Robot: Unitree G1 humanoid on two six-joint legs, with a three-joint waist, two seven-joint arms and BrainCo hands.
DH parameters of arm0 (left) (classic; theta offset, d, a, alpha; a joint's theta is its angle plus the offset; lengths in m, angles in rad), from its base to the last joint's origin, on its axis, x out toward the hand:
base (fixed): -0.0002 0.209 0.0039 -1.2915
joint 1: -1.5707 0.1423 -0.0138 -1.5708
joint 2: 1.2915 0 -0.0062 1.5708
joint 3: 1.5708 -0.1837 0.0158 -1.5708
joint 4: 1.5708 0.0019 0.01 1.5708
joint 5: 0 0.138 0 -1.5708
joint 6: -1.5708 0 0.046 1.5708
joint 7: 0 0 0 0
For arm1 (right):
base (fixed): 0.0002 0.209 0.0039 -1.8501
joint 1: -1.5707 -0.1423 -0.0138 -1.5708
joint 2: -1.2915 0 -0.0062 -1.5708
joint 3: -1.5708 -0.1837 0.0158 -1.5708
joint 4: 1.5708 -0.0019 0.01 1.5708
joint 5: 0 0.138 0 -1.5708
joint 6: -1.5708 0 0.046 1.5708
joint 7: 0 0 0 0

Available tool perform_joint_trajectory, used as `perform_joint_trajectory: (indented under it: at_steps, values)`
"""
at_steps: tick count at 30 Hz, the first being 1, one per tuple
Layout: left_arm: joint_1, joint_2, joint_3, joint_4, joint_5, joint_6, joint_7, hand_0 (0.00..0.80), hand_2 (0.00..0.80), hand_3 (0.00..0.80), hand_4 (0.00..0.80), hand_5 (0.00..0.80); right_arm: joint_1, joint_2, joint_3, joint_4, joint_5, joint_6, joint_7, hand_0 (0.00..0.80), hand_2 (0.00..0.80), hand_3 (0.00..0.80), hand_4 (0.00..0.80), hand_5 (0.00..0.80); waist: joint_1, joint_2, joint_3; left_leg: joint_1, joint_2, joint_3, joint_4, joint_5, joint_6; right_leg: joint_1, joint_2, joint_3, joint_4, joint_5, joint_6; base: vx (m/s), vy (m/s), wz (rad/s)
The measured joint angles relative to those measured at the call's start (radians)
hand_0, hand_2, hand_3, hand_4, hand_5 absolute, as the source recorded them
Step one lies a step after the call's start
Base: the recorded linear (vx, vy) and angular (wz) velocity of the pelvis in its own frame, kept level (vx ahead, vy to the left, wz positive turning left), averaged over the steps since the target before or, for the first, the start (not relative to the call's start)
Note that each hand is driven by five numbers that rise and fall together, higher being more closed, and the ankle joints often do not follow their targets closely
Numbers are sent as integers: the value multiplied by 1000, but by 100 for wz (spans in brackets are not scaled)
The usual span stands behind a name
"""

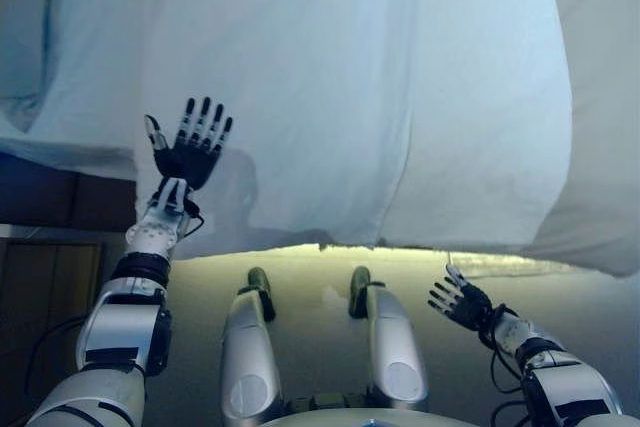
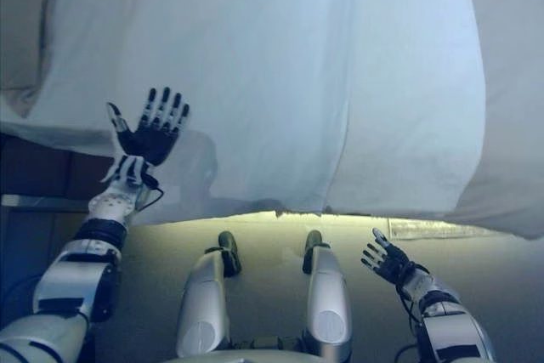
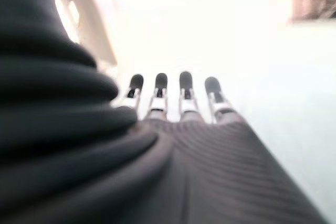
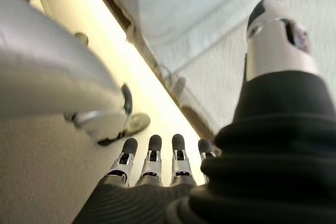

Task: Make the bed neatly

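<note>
Your left hand (image 1: pixel 188 155) hovers with fingers spread straight over the near edge of the pale blue-white bed sheet (image 1: pixel 350 97), placed to smooth or catch that hanging hem. Your right hand (image 1: pixel 462 304) hangs low beside the bed, fingers apart, holding nothing.

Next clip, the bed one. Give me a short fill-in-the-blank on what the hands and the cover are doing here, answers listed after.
1. The left hand is raised over the white bed cover with its fingers spread and ____.
2. The right hand hangs low over the floor, and holds ____.
3. The cover's near edge hangs over the side of the ____.
4. A long fold runs down the cover, nearer to the ____ hand.

Missing words: straight; nothing; bed; right
</note>
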Motion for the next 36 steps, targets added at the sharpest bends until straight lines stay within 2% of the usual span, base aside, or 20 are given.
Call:
perform_joint_trajectory:
  at_steps: [7,19,24,30,36]
  values:
    - [-36,34,10,73,-92,-76,105,0,0,0,0,0,-58,-50,18,-19,14,1,25,0,0,0,0,0,6,-18,31,-151,22,-45,99,-10,-10,-152,12,-1,120,-31,-26,-91,5,0]
    - [-69,100,15,107,-154,-75,242,0,0,0,0,0,-98,-88,25,-87,64,1,45,0,0,0,0,0,22,-43,43,-339,36,-116,214,-26,-25,-318,13,-30,259,-79,-58,-56,-9,5]
    - [-65,111,18,108,-170,-76,265,0,0,0,0,0,-97,-91,34,-116,90,-1,47,0,0,0,0,0,39,-46,43,-406,35,-163,250,-30,-34,-362,21,-54,287,-93,-69,-33,-39,4]
    - [-61,126,55,115,-171,-75,283,0,0,0,0,0,-93,-93,34,-119,101,-2,49,0,0,0,0,0,63,-65,47,-449,34,-182,273,-35,-41,-399,23,-60,310,-99,-74,-5,-4,1]
    - [-51,186,60,129,-192,-74,299,0,0,0,0,0,-92,-96,30,-121,122,-14,60,0,0,0,0,0,63,-77,48,-471,27,-197,290,-39,-46,-410,13,-72,328,-112,-75,-17,-9,5]
